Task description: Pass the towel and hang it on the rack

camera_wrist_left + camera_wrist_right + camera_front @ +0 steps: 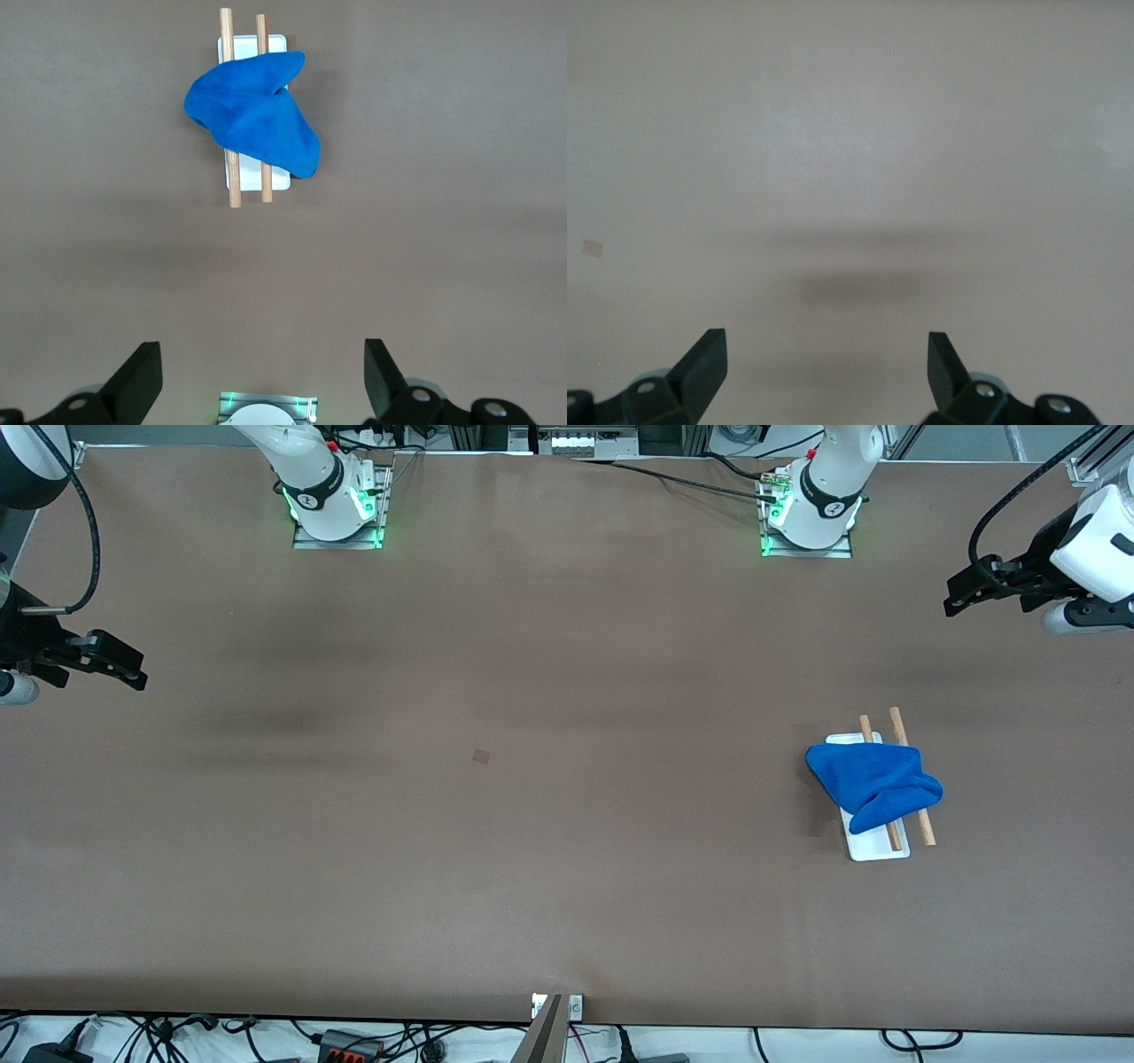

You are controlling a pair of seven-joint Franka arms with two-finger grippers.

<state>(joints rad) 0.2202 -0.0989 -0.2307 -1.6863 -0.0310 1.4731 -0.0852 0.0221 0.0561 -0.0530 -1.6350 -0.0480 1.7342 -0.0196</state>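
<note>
The bright blue towel [873,784] lies draped across the two wooden rods of the rack [879,849], toward the left arm's end of the table. It also shows in the left wrist view [252,115], on the rack [276,42]. My left gripper [959,600] is open and empty, up in the air at that end of the table, apart from the rack. In its wrist view the left gripper [263,381] holds nothing. My right gripper [133,673] is open and empty over the right arm's end of the table; its wrist view [827,372] shows only bare table.
The brown table [496,850] has a small dark square mark [481,756] near its middle. The arm bases [337,500] stand along the edge farthest from the front camera. Cables lie off the near edge.
</note>
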